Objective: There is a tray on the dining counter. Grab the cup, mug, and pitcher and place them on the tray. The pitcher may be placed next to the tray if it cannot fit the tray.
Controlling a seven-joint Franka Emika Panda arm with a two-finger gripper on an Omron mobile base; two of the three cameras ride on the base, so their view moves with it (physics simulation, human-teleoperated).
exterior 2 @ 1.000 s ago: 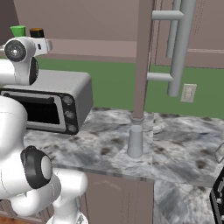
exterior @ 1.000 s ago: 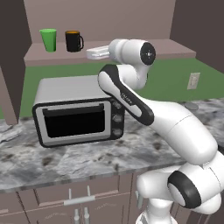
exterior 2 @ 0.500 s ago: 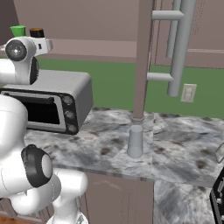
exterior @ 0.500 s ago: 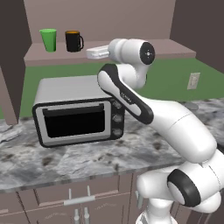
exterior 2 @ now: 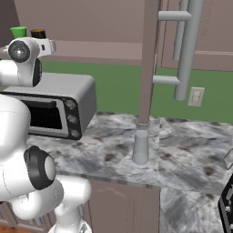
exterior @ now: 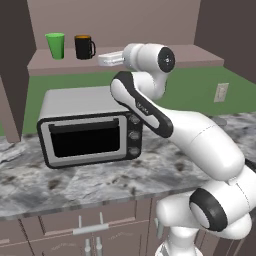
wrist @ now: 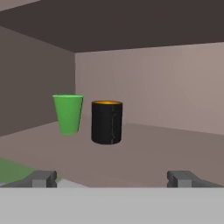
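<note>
Two drinking vessels are being faced by the gripper (wrist: 112,178) on a high brownish shelf (exterior: 200,56), catalogued here from left to right.

Item one: the cup (wrist: 68,113), green and handleless, is standing upright at about ten o'clock from the gripper in the hand view, farther to the left than the mug and just beside it, not touching.

Item two: the mug (wrist: 106,121), black with an orange inside, is standing upright at roughly twelve o'clock, almost dead ahead between the finger lines and apart from the fingertips (wrist: 43,178). Its long axis is being held vertical; its handle appears turned away from the camera.

Item three: the gripper is being held level with the shelf, its jaws spread wide, nothing between them. A straight advance is judged to meet the mug first; the cup's nearness on the left is being noted as the thing likeliest to be knocked.

Item four: the toaster oven (exterior: 90,127) is sitting on the marbled counter below the shelf, under the arm.

Item five: the pitcher (exterior 2: 140,146), pale and slim, is standing upright on that counter, at about three o'clock from the oven in the right base view, well apart from the gripper.
</note>
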